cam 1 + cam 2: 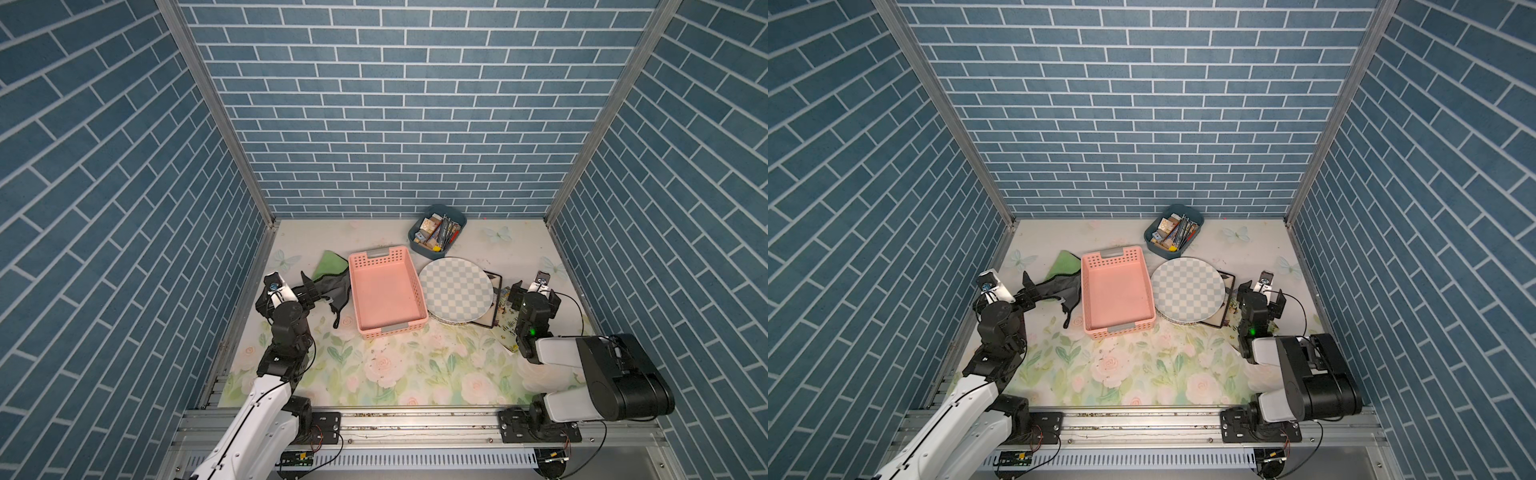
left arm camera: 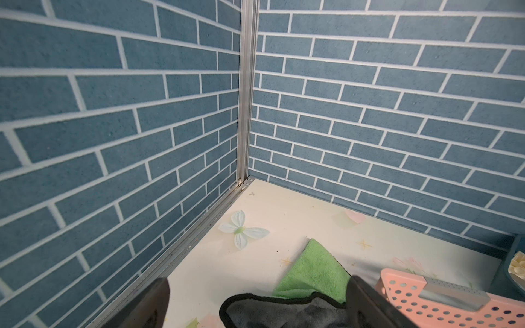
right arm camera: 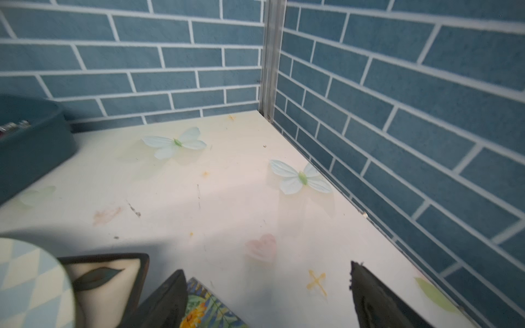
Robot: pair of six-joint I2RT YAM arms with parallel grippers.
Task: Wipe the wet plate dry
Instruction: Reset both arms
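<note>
The checkered plate (image 1: 455,291) lies right of the tabletop's (image 1: 374,374) middle, toward the back. It is just beside the pink basket (image 1: 384,291) and rests over a dark-rimmed square dish (image 3: 119,272). The right gripper (image 3: 265,267) stands near the right edge with jaws wide — only bare tabletop and a corner of a printed card (image 3: 204,309) show between them. Near the left edge the left gripper (image 2: 258,281) is spread wide too — a grey cloth (image 2: 284,312) lies loose on the table below it, overlapping a green cloth (image 2: 315,272).
</note>
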